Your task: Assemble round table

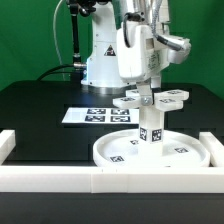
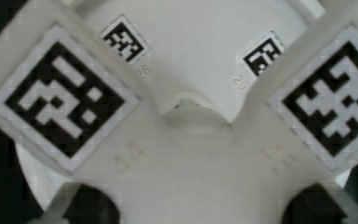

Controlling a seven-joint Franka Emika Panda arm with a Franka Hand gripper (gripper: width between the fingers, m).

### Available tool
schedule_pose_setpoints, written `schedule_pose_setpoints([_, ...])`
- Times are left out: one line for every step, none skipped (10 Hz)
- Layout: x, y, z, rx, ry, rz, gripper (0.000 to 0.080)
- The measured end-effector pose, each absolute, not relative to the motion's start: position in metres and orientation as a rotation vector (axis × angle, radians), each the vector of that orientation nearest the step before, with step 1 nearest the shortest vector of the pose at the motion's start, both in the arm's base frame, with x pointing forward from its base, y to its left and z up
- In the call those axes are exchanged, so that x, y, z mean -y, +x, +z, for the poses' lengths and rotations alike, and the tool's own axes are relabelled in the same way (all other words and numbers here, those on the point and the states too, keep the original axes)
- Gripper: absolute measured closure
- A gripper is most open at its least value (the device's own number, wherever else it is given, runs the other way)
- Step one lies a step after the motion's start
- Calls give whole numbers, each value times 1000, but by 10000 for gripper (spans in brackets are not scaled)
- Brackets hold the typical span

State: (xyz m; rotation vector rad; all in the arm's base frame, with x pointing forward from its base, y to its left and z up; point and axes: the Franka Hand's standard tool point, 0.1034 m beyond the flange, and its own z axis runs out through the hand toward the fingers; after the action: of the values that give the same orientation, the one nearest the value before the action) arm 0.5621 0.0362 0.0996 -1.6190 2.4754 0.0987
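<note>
Green backdrop closed off the scene behind a black bench (image 1: 30,110) edged by long white bars (image 1: 60,180). On that bench, against the front bar, lay the large rimmed disc (image 1: 118,152) of the round table, open side up, with small black-and-white tags on its floor. From the disc's middle rose the short square leg (image 1: 153,128), upright and tagged on its side. Atop the leg sat the cross-shaped foot piece (image 1: 150,100), its arms spread level and each ending in a tagged pad; in the wrist view the foot piece (image 2: 194,110) filled nearly the whole picture, two big tags facing the camera and two smaller ones farther off. The hand (image 1: 147,86) hung straight above the foot piece, down at its centre, its fingers gripping the part. Behind the disc, toward the exterior view's left, the marker board (image 1: 88,115) lay flat before the arm's white base (image 1: 100,62).
</note>
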Motion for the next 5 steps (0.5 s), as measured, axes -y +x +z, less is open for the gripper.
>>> schedule_pose_setpoints([-36, 562, 100, -2515, -1550, 106, 357])
schedule_pose_setpoints([-36, 562, 100, -2506, -1561, 105, 357])
schedule_pose_setpoints([-37, 562, 100, -2491, -1579, 106, 357])
schedule_pose_setpoints([-36, 564, 107, -2438, -1627, 106, 206])
schedule_pose_setpoints([-36, 566, 118, -2408, -1620, 107, 206])
